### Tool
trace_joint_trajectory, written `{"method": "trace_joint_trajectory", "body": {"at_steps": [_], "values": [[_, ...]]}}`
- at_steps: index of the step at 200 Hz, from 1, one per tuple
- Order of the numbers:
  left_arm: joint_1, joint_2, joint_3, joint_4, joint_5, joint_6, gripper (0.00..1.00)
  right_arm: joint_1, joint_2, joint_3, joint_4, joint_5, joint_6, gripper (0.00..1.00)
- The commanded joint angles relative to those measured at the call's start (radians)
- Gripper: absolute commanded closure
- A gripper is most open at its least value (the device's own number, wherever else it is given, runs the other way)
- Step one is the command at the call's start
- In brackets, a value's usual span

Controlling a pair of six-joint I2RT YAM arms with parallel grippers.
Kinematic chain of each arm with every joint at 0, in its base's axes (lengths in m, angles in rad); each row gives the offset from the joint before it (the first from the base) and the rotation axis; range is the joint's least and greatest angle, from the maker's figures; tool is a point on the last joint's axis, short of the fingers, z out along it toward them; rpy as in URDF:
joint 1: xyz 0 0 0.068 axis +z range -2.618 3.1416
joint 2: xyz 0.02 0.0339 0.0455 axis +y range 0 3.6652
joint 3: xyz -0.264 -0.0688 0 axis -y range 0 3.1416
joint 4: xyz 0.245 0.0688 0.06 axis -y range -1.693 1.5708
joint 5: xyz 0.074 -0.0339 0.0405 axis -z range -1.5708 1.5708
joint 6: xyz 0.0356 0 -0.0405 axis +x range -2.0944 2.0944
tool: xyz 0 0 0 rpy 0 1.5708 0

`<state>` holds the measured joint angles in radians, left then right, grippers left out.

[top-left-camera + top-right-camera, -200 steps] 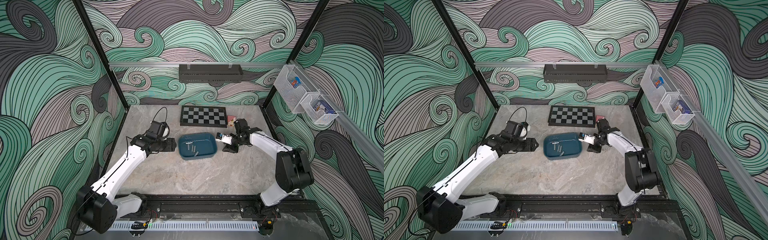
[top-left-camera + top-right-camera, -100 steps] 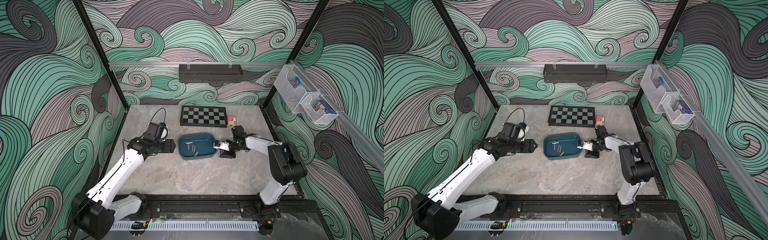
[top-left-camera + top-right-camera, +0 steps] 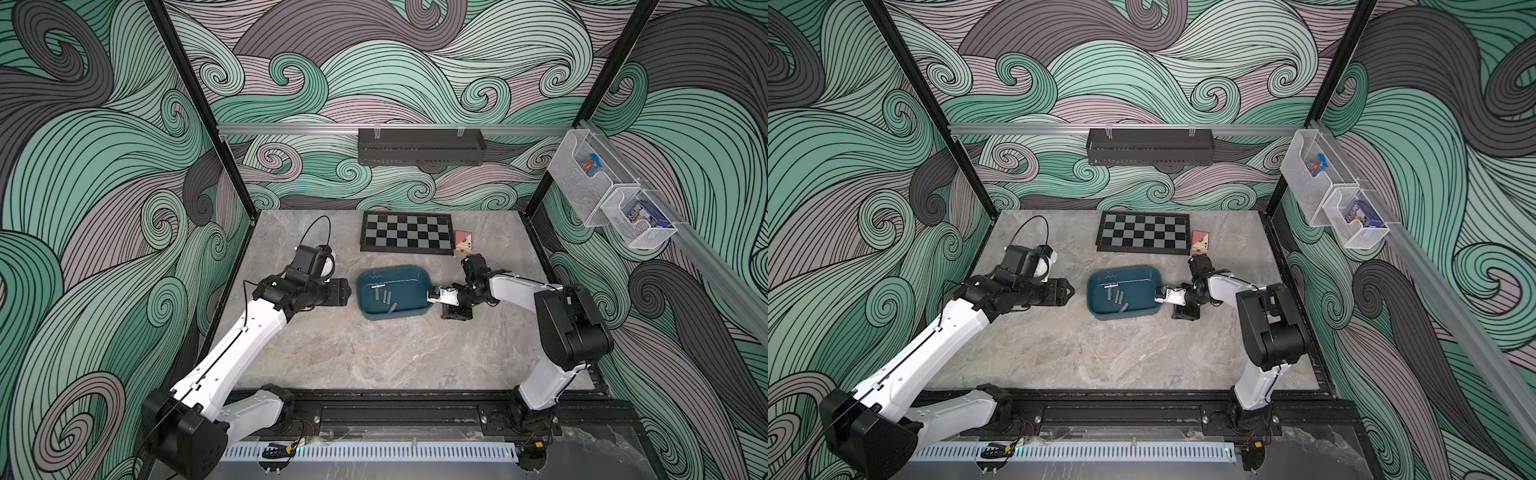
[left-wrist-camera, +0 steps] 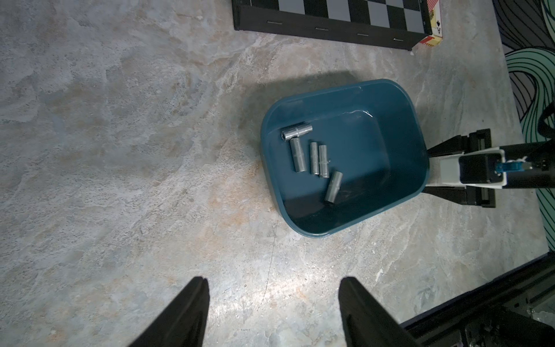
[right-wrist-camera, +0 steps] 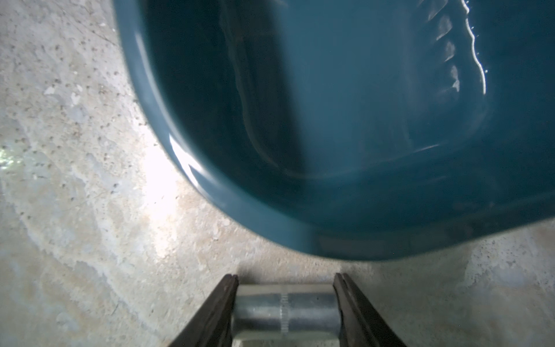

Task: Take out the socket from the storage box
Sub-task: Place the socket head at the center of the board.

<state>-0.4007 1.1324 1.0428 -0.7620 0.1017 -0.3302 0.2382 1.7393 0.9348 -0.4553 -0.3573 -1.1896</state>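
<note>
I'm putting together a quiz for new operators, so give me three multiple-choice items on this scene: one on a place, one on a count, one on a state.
1. Where is the socket that the right gripper holds?
A inside the storage box
B over the table, just outside the storage box
C resting on the box's rim

2. How many sockets lie in the storage box?
A two
B five
C eight

3. How does the left gripper stand?
A open, empty
B shut on a socket
C shut on the box's rim

Key:
1 B, the right wrist view shows it beyond the rim.
2 B, the left wrist view shows five.
3 A, its fingers stand apart over bare table.
</note>
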Motion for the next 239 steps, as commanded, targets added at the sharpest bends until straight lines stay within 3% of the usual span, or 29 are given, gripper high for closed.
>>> {"method": "trace_joint_trajectory", "body": {"at_steps": [1,73,107,239], "values": [[0.007,-0.018,0.003,0.01,0.009,0.014,0.28,0.013,0.017,-0.003,-0.014,-0.007,-0.039,0.43],[0.015,-0.019,0.0,0.014,0.015,0.023,0.28,0.015,0.015,0.001,0.001,-0.003,-0.02,0.37],[0.017,-0.019,-0.003,0.013,0.016,0.022,0.28,0.014,0.009,0.001,0.013,-0.001,-0.01,0.29],[0.017,-0.016,-0.006,0.011,0.012,0.019,0.27,0.014,0.013,0.007,0.037,-0.009,0.013,0.28]]}}
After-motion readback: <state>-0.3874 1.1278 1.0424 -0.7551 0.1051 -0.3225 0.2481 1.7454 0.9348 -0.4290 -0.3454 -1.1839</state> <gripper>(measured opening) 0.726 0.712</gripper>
